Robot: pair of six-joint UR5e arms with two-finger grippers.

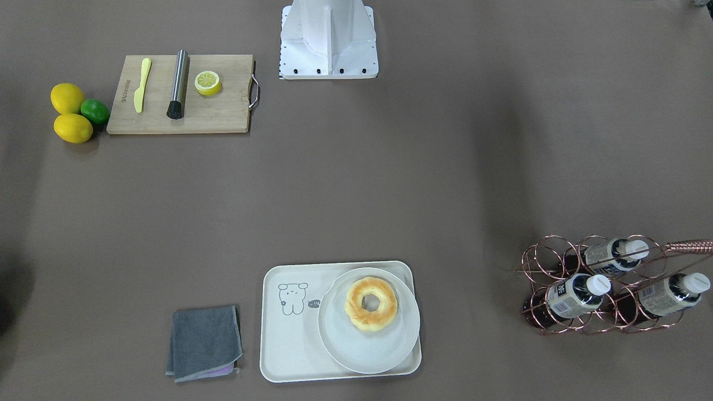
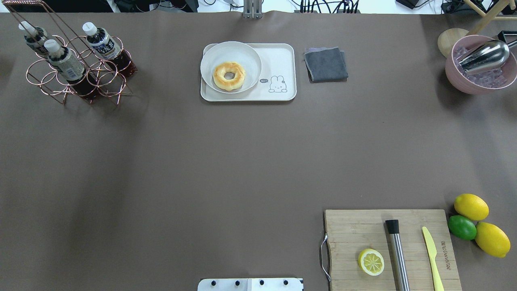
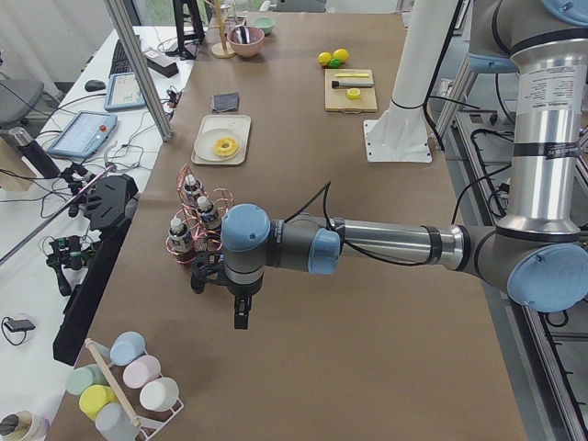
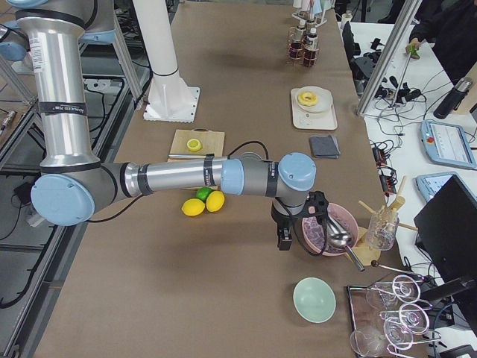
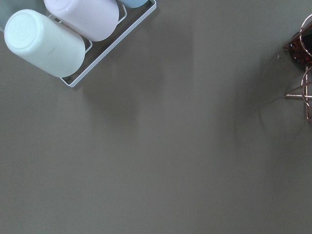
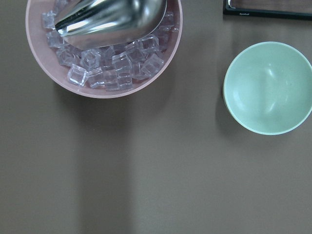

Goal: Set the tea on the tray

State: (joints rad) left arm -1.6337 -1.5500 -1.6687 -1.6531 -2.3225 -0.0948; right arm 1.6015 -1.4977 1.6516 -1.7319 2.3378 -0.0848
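Three tea bottles [image 1: 576, 295] with white caps lie in a copper wire rack [image 1: 548, 262] at the table's far left in the overhead view [image 2: 66, 64]. The cream tray [image 1: 289, 345] with a drawn bear sits at the middle far edge [image 2: 278, 60]. My left gripper [image 3: 241, 314] shows only in the exterior left view, hanging over bare table close to the rack [image 3: 188, 241]. My right gripper [image 4: 283, 239] shows only in the exterior right view, beside a pink ice bowl [image 4: 324, 227]. I cannot tell whether either gripper is open or shut.
A white plate [image 1: 362, 351] with a doughnut [image 1: 371, 304] fills the tray's half nearer the rack. A grey cloth [image 1: 204, 341] lies beside the tray. A cutting board [image 2: 355, 226] carries a lemon half, muddler and knife. Cups in a white holder [image 5: 48, 41] and a green bowl [image 6: 268, 87] stand at the table ends.
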